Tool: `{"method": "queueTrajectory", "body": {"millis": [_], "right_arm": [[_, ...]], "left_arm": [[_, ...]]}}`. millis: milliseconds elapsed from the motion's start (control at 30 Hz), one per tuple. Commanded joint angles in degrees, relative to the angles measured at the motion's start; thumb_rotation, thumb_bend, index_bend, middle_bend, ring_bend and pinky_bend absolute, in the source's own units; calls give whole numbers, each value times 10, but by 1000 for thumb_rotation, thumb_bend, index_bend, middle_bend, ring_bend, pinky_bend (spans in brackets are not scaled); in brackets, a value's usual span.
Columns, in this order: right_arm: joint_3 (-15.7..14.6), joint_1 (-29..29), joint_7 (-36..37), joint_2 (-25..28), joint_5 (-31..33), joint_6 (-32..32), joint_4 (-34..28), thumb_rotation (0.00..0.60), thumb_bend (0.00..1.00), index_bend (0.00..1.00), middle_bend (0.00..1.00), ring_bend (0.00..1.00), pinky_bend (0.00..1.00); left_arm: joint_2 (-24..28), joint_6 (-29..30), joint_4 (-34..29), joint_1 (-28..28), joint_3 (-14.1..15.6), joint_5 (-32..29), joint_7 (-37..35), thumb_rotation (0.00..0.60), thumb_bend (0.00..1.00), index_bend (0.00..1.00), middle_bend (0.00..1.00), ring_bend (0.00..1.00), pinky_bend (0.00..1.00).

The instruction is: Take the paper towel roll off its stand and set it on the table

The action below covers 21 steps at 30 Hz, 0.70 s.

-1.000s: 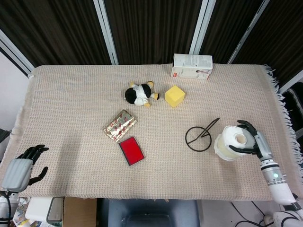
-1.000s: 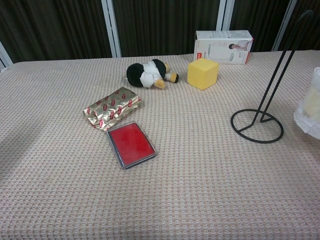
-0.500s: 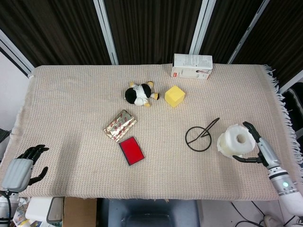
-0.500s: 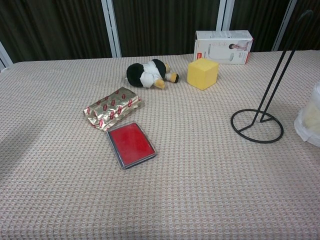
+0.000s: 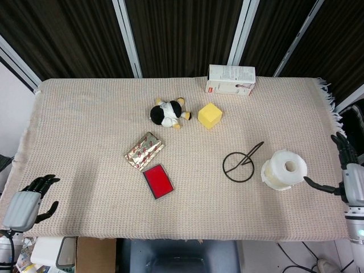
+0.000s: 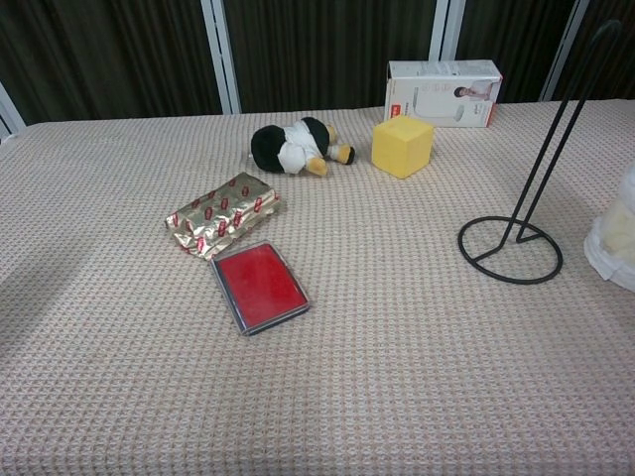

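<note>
The white paper towel roll stands upright on the cloth-covered table, just right of the black wire stand; the stand's ring and rod are bare. In the chest view only the roll's left edge shows beside the stand. My right hand is off the roll, to its right near the table's edge, with fingers spread and nothing in them. My left hand hangs at the table's front left corner, fingers loosely curled, holding nothing.
A red flat case and a gold foil packet lie mid-table. A black-and-white plush toy, a yellow block and a white box sit toward the back. The cloth's fringe marks the right edge.
My right hand let go of the roll and drew back to the right. The roll now stands alone on the table. My left hand has not moved.
</note>
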<state>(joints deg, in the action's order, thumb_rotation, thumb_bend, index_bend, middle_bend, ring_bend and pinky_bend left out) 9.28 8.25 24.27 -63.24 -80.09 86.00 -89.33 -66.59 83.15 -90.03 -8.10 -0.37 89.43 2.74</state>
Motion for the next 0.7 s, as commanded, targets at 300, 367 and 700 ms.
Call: {"method": "queueTrajectory", "body": {"millis": [300,367,700], "right_arm": [[-3,-44,-171,27,82,2,-61,600,140,0,1,0,100],[-1,-41,-168,29,90,-12,-62,600,140,0,1,0,101],[7,-42,-156,21,84,-16,-56,600,139,0,1,0,101]], "left_arm": [[1,1,-3,0,1,2,6,600,374,247,194,212,465],[1,3,-3,1,1,2,6,600,373,247,195,212,465],[-2,-1,0,-1,0,1,4,600,373,247,195,212,465]]}}
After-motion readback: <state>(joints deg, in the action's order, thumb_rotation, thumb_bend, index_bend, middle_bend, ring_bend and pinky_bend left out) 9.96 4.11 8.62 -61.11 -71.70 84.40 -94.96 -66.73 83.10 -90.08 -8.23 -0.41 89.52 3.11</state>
